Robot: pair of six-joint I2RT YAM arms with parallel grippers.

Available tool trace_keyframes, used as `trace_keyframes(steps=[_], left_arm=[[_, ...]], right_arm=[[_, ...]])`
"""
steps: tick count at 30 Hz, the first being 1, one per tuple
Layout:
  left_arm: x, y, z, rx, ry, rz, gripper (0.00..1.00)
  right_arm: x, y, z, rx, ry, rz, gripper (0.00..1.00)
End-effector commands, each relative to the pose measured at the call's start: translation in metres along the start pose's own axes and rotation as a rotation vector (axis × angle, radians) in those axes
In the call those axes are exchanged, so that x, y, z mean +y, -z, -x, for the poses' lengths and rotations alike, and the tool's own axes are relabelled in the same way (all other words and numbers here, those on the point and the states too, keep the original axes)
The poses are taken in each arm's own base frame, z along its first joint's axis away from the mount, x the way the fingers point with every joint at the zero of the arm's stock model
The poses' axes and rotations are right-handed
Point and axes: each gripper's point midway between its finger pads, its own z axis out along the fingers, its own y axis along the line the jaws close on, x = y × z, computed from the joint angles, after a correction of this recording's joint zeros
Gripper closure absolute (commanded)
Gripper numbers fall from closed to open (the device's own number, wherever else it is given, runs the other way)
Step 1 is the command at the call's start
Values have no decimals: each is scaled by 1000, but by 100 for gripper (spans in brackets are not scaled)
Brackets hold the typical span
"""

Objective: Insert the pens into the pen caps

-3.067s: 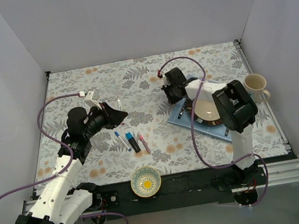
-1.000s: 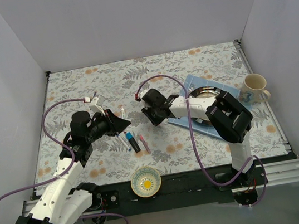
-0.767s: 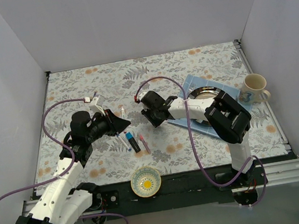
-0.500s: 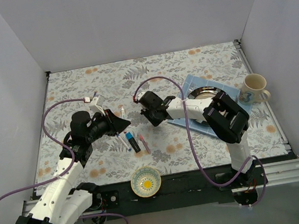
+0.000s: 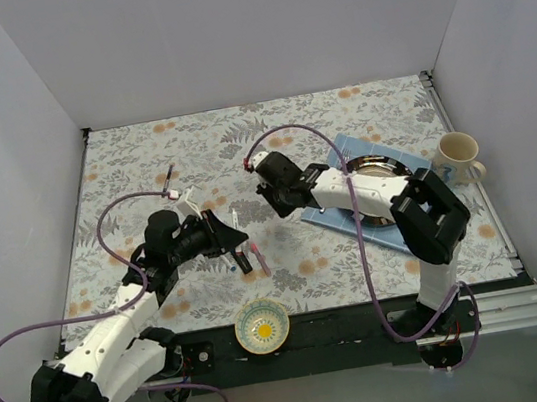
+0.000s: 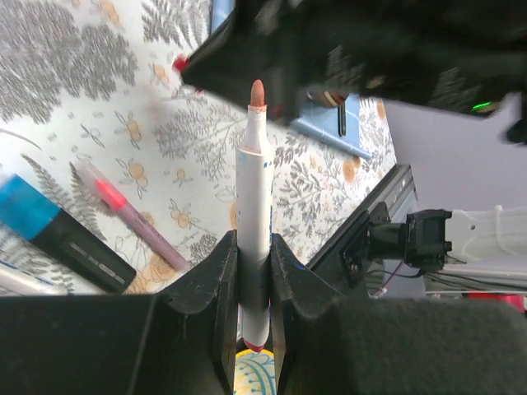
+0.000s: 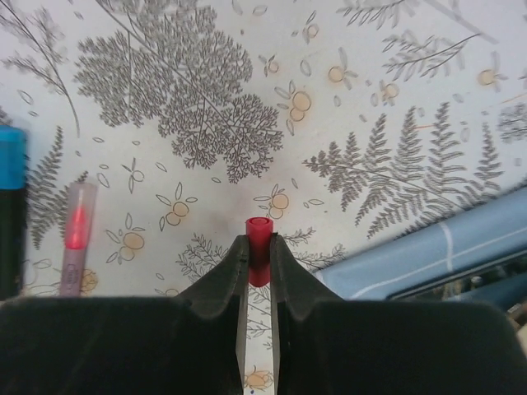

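My left gripper (image 6: 254, 244) is shut on a white pen (image 6: 253, 173), whose reddish tip points at the dark body of the right arm. My right gripper (image 7: 259, 247) is shut on a small red pen cap (image 7: 259, 228), open end outward, held above the patterned table. From above, the left gripper (image 5: 231, 235) and right gripper (image 5: 275, 206) stand close together at mid-table. A black marker with a light-blue end (image 6: 58, 236) and a pink pen (image 6: 132, 220) lie on the table below them. The same pink pen (image 7: 76, 237) shows in the right wrist view.
A blue mat (image 5: 329, 214) with a plate (image 5: 378, 176) and dark cutlery lies at the right. A cream mug (image 5: 459, 154) stands beyond it. A patterned bowl (image 5: 263, 325) sits at the near edge. White walls enclose the table.
The right gripper has shut on the red cap and shifted slightly. The left arm has swung right and nearer, bringing the white pen toward the right gripper.
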Motion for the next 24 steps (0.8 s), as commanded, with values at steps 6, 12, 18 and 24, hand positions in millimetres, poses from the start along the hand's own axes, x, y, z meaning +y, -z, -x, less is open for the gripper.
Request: trace_keyframes(steps=[6, 12, 18, 24], left_arm=[[-34, -16, -23, 8, -36, -164, 100], [-51, -20, -28, 20, -65, -255, 100], [-70, -21, -29, 15, -113, -347, 100], [-88, -19, -24, 1, -140, -428, 100]], right_arm=[[-7, 114, 91, -407, -167, 121, 99], [4, 176, 108, -588, -253, 244, 99], [14, 223, 114, -728, -321, 366, 99], [24, 239, 108, -783, -370, 463, 99]])
